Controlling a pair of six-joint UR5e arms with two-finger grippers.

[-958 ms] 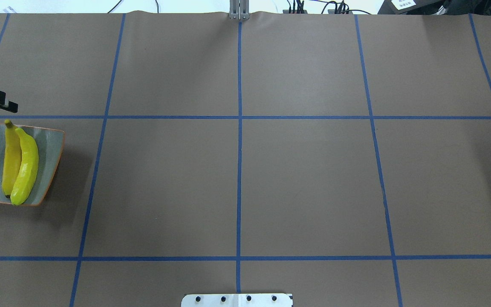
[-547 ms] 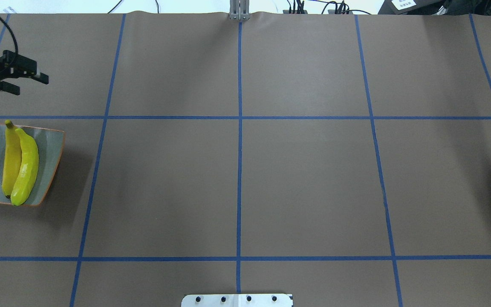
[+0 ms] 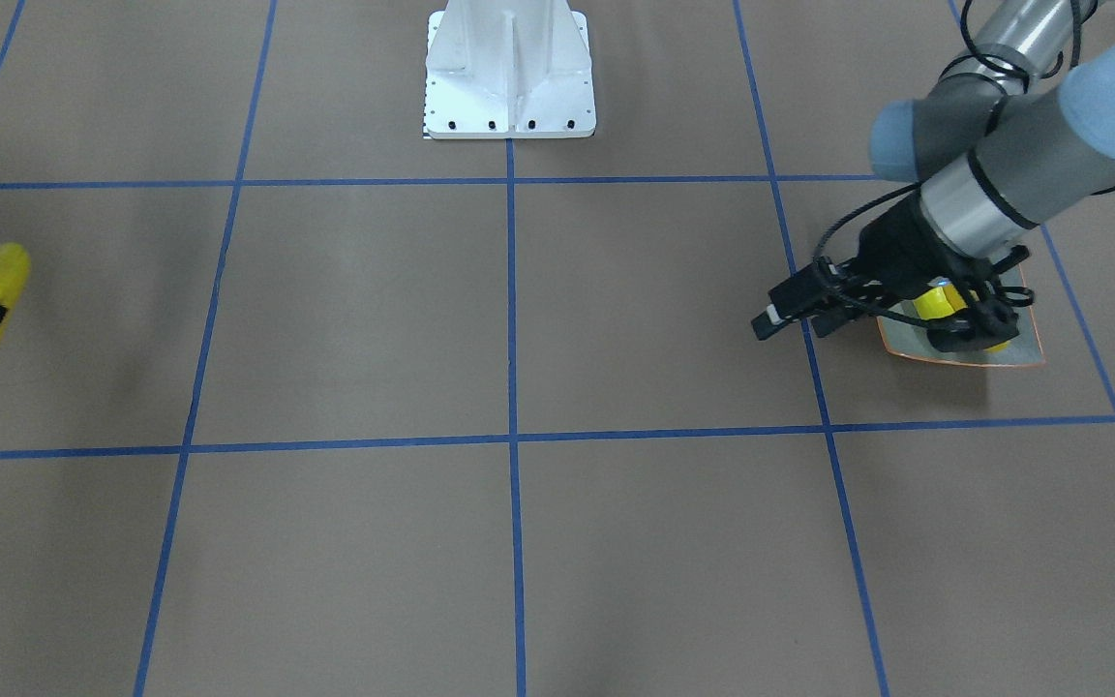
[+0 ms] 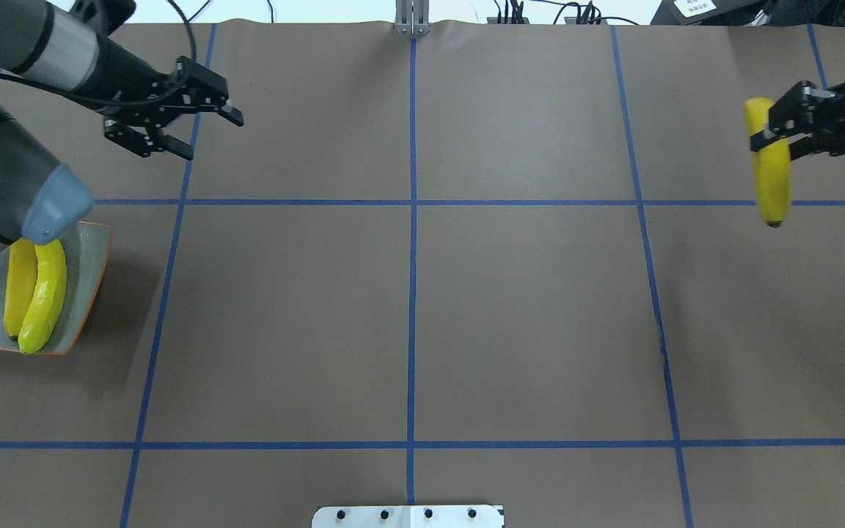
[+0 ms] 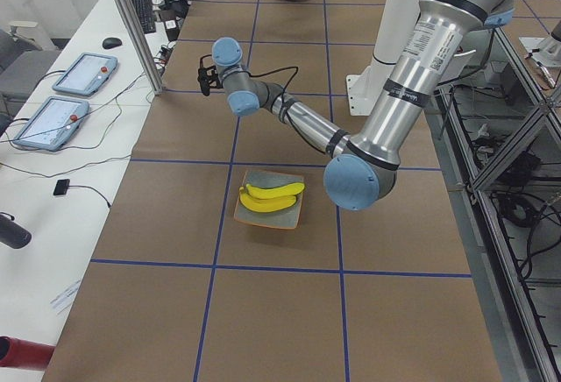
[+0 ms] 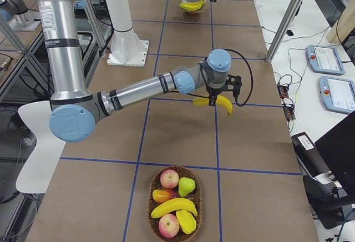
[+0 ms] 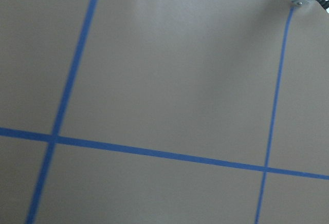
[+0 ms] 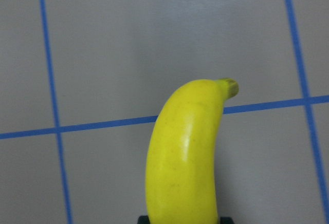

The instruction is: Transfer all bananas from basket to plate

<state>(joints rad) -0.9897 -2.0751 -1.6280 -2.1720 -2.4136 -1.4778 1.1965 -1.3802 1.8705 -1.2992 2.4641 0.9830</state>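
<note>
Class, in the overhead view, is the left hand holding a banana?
No, the left hand is open with nothing between its fingers.

Brown table (image 4: 525,308) with blue tape grid (image 4: 411,293)

Brown counter (image 4: 525,308) crossed by a blue tape grid. The grey-green plate (image 4: 89,253), thin orange rim, bears two bright yellow bananas (image 4: 42,297). A third yellow banana (image 4: 773,180), dark-tipped, sits in the black right pincer (image 4: 762,132). The left pincer (image 4: 213,138) is black too
</note>
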